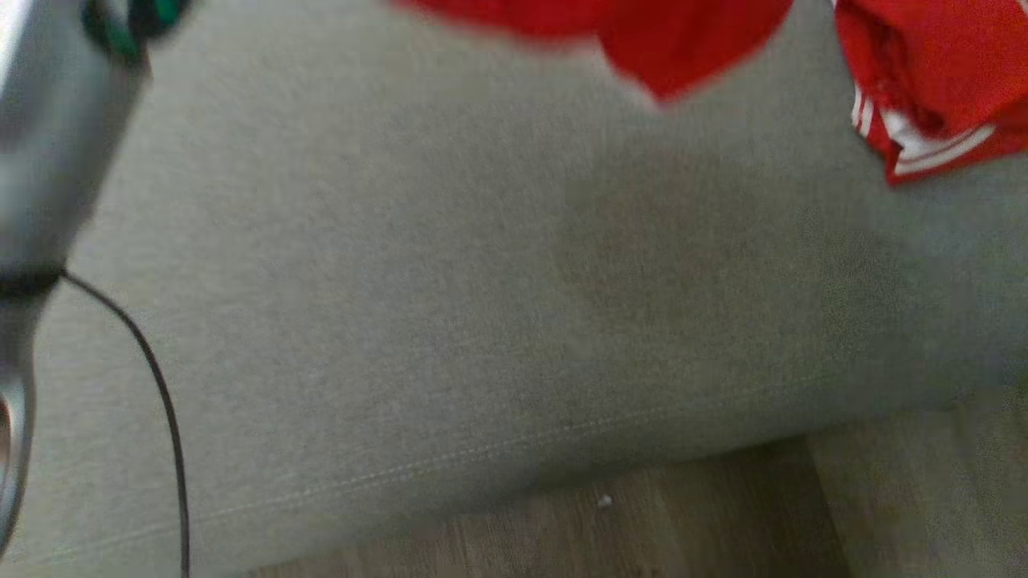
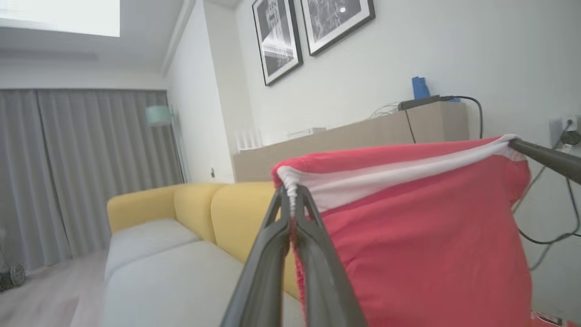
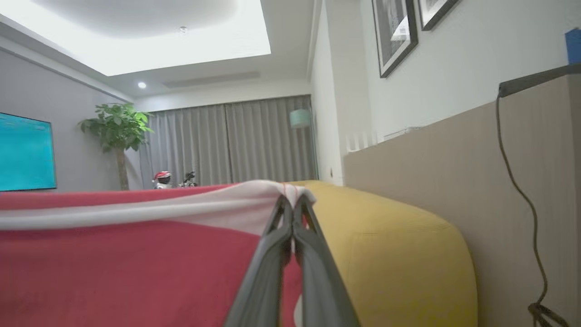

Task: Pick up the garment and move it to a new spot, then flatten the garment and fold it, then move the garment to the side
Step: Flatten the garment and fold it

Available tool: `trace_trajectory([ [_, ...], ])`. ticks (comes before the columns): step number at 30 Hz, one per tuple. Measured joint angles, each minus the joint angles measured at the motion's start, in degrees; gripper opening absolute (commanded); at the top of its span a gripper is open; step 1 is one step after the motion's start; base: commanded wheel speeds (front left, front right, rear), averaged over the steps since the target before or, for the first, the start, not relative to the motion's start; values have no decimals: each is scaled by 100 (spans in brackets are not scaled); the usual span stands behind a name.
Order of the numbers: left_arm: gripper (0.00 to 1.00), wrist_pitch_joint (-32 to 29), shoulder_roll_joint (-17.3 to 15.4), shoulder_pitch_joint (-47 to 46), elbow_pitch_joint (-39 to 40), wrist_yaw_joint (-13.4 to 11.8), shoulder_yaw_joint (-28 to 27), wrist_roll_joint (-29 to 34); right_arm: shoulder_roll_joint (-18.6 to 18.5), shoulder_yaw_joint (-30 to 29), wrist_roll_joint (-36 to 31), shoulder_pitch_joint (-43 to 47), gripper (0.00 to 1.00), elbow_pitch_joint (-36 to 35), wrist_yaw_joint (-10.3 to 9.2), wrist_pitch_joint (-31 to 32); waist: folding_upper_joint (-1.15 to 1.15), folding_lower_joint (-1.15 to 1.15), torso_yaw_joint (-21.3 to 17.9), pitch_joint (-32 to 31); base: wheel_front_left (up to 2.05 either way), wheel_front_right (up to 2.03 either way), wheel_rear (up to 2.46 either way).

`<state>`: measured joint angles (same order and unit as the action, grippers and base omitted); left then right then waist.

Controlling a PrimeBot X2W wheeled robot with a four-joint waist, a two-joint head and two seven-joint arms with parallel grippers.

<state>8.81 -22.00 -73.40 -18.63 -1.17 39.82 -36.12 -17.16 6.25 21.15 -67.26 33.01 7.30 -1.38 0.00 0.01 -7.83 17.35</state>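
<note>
The garment [image 2: 431, 245] is red with a white band along its top edge, and it hangs stretched in the air between my two grippers. My left gripper [image 2: 291, 196] is shut on one end of the white band. The other end is pinched by my right gripper [image 3: 292, 203], whose dark finger [image 2: 544, 156] shows at the right of the left wrist view. In the head view the garment's lower edge [image 1: 666, 48] hangs blurred at the top over the grey seat cushion [image 1: 482, 305]. My pale left forearm [image 1: 48, 160] stands at the far left.
A second red cloth with white stripes [image 1: 932, 88] lies at the cushion's upper right. The sofa has yellow backrests [image 2: 227, 209]. A beige ledge [image 2: 354, 136] with cables runs behind it. Wooden floor [image 1: 723, 522] lies below the cushion's front edge.
</note>
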Motion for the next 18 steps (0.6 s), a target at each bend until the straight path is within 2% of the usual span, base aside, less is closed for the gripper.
trace_trajectory([
  [4, 0, 549, 297, -814, -781, 125, -65, 486, 16, -30, -378, -619, 0, 226, 0, -744, 0, 1, -145, 511, 0, 0, 0],
  [6, 0, 591, 376, -826, -865, 189, -252, 611, 20, -21, -475, -670, 0, 237, 0, -1046, 0, 1, -201, 704, 0, 0, 0],
  [9, 0, 592, 392, -386, -569, 419, -560, 824, 21, 127, -477, -519, 0, 174, 0, -1211, 0, 1, -246, 862, 0, 0, 0],
  [13, 0, 592, 290, 1026, -157, 630, -536, 1200, 3, 396, -477, 529, 0, -118, 0, -1244, 0, 0, -157, 797, 0, 0, 0],
  [18, 0, 590, 78, 2954, 469, 727, -452, 1630, 64, 559, -386, 2702, 0, -590, 0, -893, 0, 0, -8, 611, 0, 0, 0],
])
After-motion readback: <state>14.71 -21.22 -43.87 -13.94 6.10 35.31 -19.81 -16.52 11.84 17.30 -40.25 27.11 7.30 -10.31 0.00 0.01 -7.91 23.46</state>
